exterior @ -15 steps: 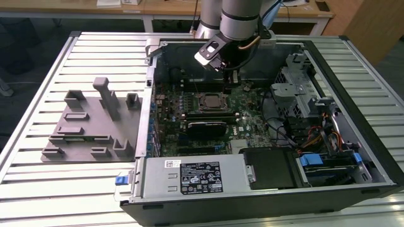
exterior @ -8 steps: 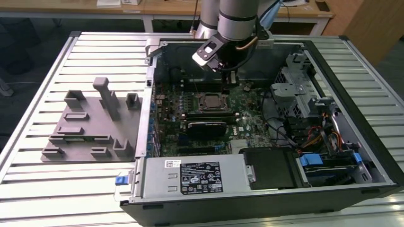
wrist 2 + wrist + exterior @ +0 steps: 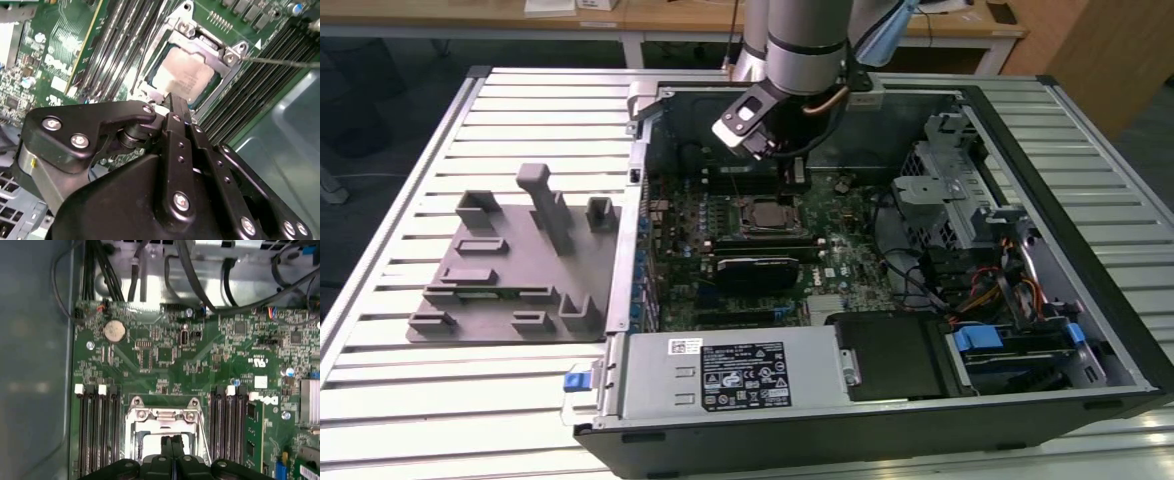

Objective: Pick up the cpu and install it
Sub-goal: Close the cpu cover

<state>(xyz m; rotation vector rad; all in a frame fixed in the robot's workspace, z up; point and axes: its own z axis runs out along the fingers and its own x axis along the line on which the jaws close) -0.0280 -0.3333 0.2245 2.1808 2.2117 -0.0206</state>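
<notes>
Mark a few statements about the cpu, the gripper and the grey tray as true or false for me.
1. The cpu lies in the motherboard socket. True.
2. The gripper is clamped on the cpu. False: it is shut on nothing, above the socket.
3. The grey fixture tray sits inside the computer case. False: it lies on the table beside the case, on the exterior view's left.
4. The gripper hangs over the motherboard. True.

cpu (image 3: 184,76) partly behind the jaws
</notes>
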